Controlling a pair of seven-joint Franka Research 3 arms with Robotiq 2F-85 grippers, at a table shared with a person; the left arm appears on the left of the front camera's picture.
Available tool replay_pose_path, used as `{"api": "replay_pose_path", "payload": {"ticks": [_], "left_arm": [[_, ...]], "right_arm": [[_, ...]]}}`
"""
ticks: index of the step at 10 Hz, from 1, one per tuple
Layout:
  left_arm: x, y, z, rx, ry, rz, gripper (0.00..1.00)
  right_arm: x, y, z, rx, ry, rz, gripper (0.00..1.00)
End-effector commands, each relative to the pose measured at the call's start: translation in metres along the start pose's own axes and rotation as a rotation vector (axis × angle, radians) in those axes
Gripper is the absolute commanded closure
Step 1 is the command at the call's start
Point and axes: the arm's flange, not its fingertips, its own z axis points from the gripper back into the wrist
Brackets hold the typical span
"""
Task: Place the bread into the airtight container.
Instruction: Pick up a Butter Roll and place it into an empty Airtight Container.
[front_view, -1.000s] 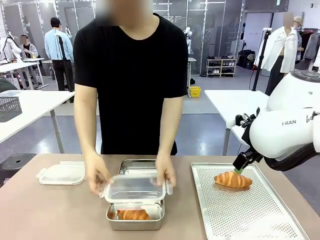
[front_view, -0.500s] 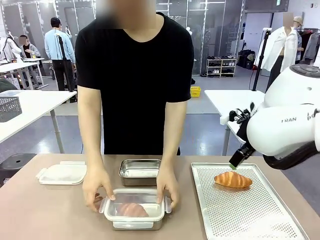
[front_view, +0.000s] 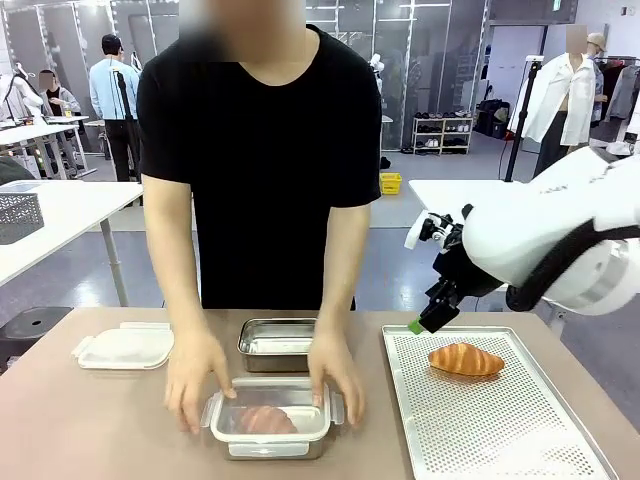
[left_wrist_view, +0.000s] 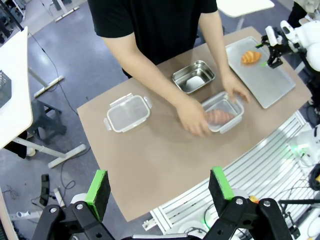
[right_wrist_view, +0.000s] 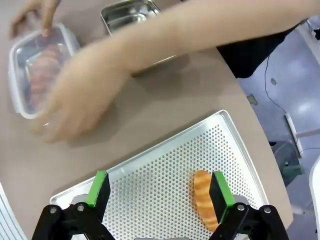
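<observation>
Above the far-left corner of the perforated tray (front_view: 500, 430), the right gripper (front_view: 419, 325) hovers tilted, jaws wide apart and empty. High over the bench (left_wrist_view: 150, 165), the left gripper (left_wrist_view: 159, 187) hangs with jaws spread, holding nothing. A person presses one hand (front_view: 195, 378) and the other hand (front_view: 337, 372) on the lidded airtight container (front_view: 270, 440). Its bread (front_view: 262, 420) shows only dimly through the lid. A second bread (front_view: 465, 359) lies on the tray. A steel container (front_view: 278, 345) stands open just behind, its contents unclear.

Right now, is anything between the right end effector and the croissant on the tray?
Nothing visible. The open right end effector hovers over the perforated tray, and the croissant lies bare there.
</observation>
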Motion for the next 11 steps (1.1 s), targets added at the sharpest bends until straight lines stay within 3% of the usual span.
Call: {"api": "replay_pose_path", "payload": {"ticks": [1, 3, 6, 11], "left_arm": [[0.001, 0.0, 0.001, 0.001, -0.001, 0.0, 0.0], [0.001, 0.0, 0.001, 0.001, -0.001, 0.0, 0.0], [0.001, 0.0, 0.001, 0.001, -0.001, 0.0, 0.0], [0.001, 0.0, 0.001, 0.001, -0.001, 0.0, 0.0]], "right_arm": [[-0.018, -0.036, 0.007, -0.047, 0.008, -0.095, 0.0], [-0.084, -0.053, 0.072, -0.177, -0.028, -0.316, 0.0], [-0.179, -0.045, 0.153, -0.328, -0.043, -0.528, 0.0], [-0.323, 0.001, 0.189, -0.418, -0.212, -0.816, 0.0]]}}
